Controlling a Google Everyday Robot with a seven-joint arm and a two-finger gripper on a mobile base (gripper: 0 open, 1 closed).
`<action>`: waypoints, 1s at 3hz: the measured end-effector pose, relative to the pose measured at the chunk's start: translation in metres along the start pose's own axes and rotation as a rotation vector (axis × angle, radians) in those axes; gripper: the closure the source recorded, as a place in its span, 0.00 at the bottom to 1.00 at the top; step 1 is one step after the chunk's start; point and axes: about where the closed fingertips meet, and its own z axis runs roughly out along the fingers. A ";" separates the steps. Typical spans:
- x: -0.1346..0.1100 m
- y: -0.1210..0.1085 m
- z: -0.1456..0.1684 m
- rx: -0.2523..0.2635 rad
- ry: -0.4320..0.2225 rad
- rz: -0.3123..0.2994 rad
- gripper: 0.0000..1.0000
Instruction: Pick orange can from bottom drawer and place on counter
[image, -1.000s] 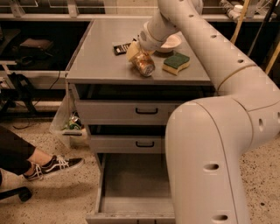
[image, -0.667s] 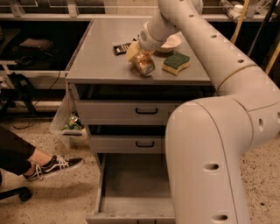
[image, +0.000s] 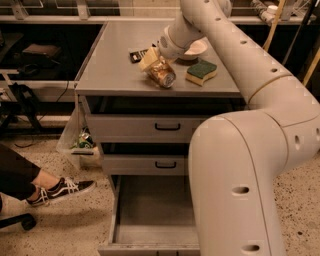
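The orange can (image: 163, 75) lies tilted on the grey counter (image: 115, 70), its silver end facing the front. My gripper (image: 151, 61) is over the counter, its pale fingers (image: 148, 59) opening around the can's rear part. The bottom drawer (image: 152, 212) is pulled open below, and its grey interior shows nothing inside.
A green-and-yellow sponge (image: 201, 71) lies just right of the can. A white bowl (image: 194, 48) and a small dark packet (image: 137, 54) sit behind it. Two upper drawers with black handles (image: 167, 127) are shut. A person's leg and sneaker (image: 60, 190) are on the floor at left.
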 end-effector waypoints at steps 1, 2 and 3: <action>0.000 0.000 0.000 0.000 0.000 0.000 0.00; -0.002 -0.001 -0.004 0.002 -0.003 0.006 0.00; -0.024 -0.008 -0.067 0.120 -0.067 0.009 0.00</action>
